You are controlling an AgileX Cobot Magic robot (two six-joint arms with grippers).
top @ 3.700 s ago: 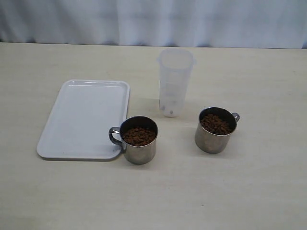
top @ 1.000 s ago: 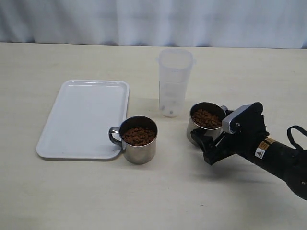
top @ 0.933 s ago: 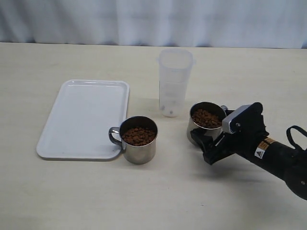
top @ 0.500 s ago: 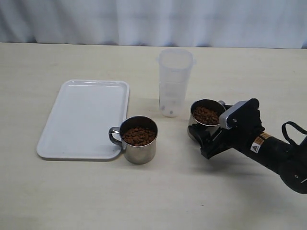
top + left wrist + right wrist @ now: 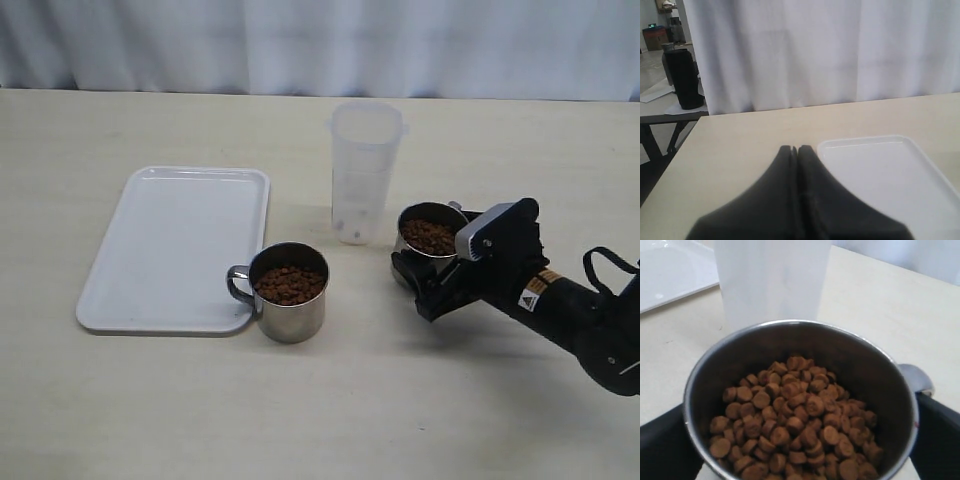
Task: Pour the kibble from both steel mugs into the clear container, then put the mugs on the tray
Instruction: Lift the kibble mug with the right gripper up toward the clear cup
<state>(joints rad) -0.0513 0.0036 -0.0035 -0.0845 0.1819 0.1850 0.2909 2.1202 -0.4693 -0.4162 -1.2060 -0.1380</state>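
Observation:
My right gripper (image 5: 426, 270) is part open around the right steel mug (image 5: 431, 243), one finger (image 5: 660, 450) on each side of it. This mug (image 5: 860, 370) is full of brown kibble (image 5: 795, 420) and stands upright on the table, close beside the clear container (image 5: 365, 170). In the right wrist view the container (image 5: 772, 275) stands right behind the mug. The left steel mug (image 5: 291, 305), also holding kibble (image 5: 290, 284), stands at the near right corner of the white tray (image 5: 170, 250). My left gripper (image 5: 797, 149) is shut on nothing, above the table beside the tray (image 5: 890, 175); the exterior view does not show it.
A white curtain (image 5: 320, 45) hangs along the table's far edge. The left wrist view shows the table's side edge (image 5: 685, 145), and beyond it another table with a dark object (image 5: 684, 80).
My right arm has come in from the right and reached around the right mug. It has shifted the mug a little left, nearer the clear container. The left mug has not moved.

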